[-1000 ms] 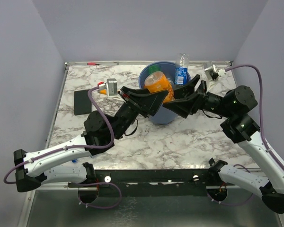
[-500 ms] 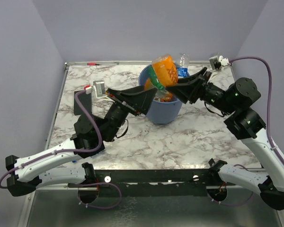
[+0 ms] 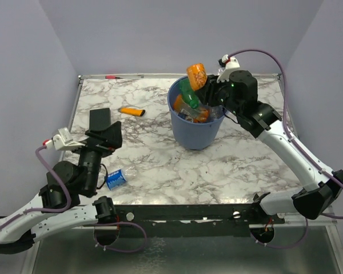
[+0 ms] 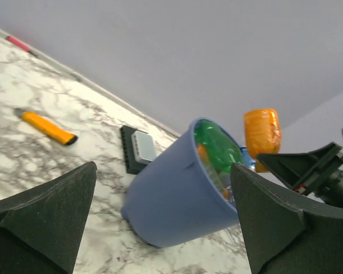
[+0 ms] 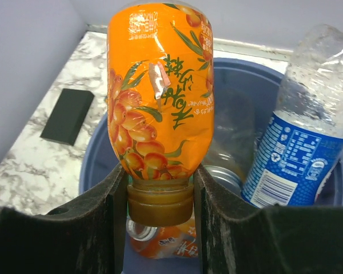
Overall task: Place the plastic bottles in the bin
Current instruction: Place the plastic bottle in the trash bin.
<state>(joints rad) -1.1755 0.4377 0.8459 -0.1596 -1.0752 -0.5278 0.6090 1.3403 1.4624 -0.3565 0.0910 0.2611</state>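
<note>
Right pincer (image 5: pixel 160 197) clamped shut on orange juice bottle (image 5: pixel 160 85) at its neck, neck down, directly above blue bin (image 3: pixel 197 137), likely for a drop-in | left pincer (image 4: pixel 163 188) wide open, empty, well short of bin | blue-labelled bottle (image 3: pixel 116 178) lay on tabletop (image 3: pixel 171 171), well apart from bin, not yet binned.

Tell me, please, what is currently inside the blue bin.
A green bottle, a clear blue-labelled bottle and a lower orange bottle show in the blue bin. The upside-down orange bottle in the right end effector covers the middle, so the bottom is hidden.
</note>
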